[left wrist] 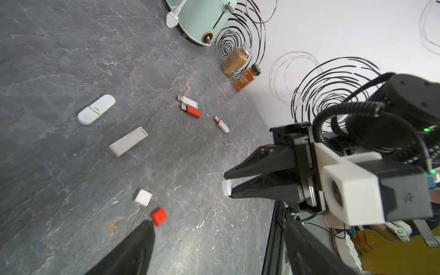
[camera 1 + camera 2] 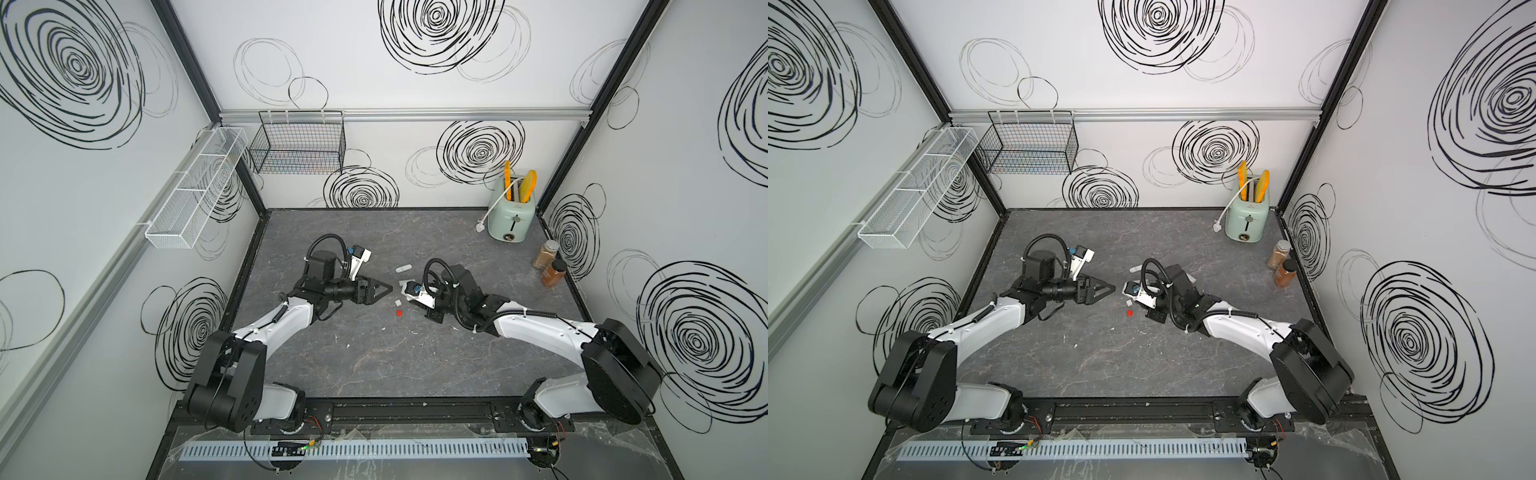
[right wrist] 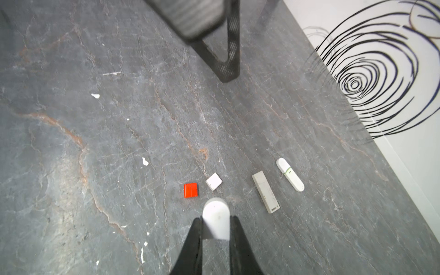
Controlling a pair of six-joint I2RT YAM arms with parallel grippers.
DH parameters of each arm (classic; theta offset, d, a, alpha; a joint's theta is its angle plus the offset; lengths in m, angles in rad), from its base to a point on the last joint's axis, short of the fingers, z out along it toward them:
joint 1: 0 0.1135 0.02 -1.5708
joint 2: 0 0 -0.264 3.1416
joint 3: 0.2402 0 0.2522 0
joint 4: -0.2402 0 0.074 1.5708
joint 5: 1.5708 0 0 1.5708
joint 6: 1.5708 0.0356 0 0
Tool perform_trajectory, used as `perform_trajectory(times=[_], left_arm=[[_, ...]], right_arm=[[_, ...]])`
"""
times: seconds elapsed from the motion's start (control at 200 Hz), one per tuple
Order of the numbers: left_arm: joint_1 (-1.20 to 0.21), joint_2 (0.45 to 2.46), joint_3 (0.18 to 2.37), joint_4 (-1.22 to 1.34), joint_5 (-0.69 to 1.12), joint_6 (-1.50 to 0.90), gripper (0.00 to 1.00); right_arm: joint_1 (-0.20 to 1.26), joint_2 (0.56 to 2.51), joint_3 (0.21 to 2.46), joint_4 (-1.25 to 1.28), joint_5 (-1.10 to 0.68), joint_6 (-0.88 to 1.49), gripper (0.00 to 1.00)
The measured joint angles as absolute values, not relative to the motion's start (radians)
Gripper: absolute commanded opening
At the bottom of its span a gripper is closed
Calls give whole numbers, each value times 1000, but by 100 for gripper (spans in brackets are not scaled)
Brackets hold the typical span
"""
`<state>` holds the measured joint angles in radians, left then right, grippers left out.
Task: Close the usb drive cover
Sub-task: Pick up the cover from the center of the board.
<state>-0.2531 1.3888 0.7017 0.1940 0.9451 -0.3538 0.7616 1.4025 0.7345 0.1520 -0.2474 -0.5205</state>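
A: Anything in the right gripper [image 1: 227,185]?
B: Pinched tight on the rounded white cap [image 3: 216,214]. Nothing in the left gripper [image 2: 388,287], spread wide.
A: And the drive to match?
B: Likely the small white usb drive [image 1: 221,124], uncapped on the worktop [image 1: 71,59], near the right gripper, off to its side. Grasp by the body with the left, keep the plug clear, line up square, then press straight in.

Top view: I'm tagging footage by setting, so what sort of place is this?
Probably a robot test booth dressed as a kitchen counter: scribble-printed walls, a toaster and spice jars on a stone-look tabletop.
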Motion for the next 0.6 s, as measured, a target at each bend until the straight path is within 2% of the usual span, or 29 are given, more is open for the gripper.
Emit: perform_trajectory(times=[0.33, 0.6], left_arm=[[-310, 1402, 702, 210, 968, -369, 75], [-328, 1430, 702, 202, 966, -362, 64]], right_arm=[[841, 1404, 682, 347, -225, -458, 17], [858, 1406, 682, 390, -205, -455, 17]])
